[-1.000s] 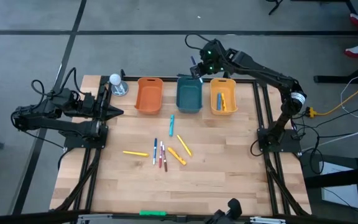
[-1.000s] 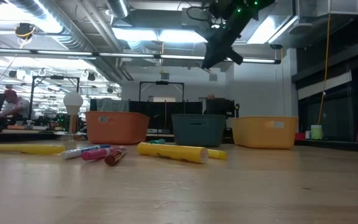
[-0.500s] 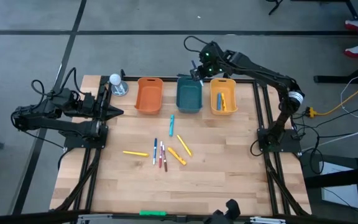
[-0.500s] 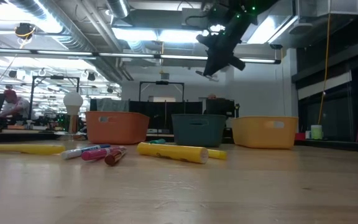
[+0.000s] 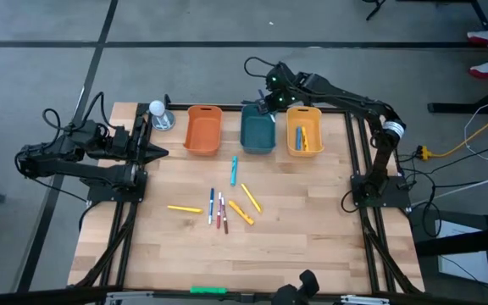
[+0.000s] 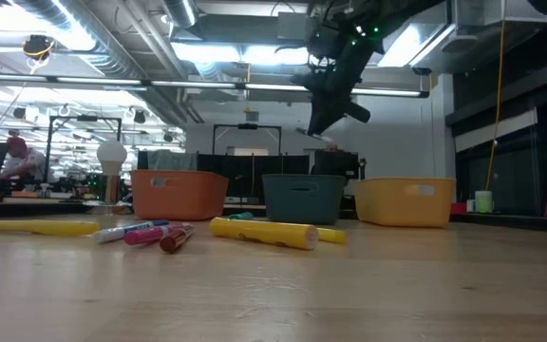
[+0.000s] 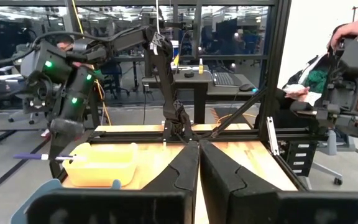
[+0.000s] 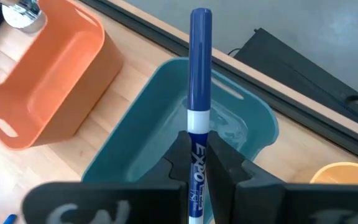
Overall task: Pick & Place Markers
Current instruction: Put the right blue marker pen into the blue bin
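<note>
Your right gripper (image 8: 197, 163) is clamped on a blue marker (image 8: 199, 74), white body between the fingers, blue cap pointing forward. Over the last second it has come down a little, staying above the teal bin's far rim. The right wrist view confirms it: the marker hangs over the teal bin's open interior, well above it.

Judgement: transport is nearly complete, and release into the teal bin is the next step.

Most of the other markers (image 5: 219, 208) lie in a loose group at the centre of the desk (image 5: 312, 229).

Your left gripper (image 5: 154, 153) waits at the left edge, fingers pressed together, holding nothing.
</note>
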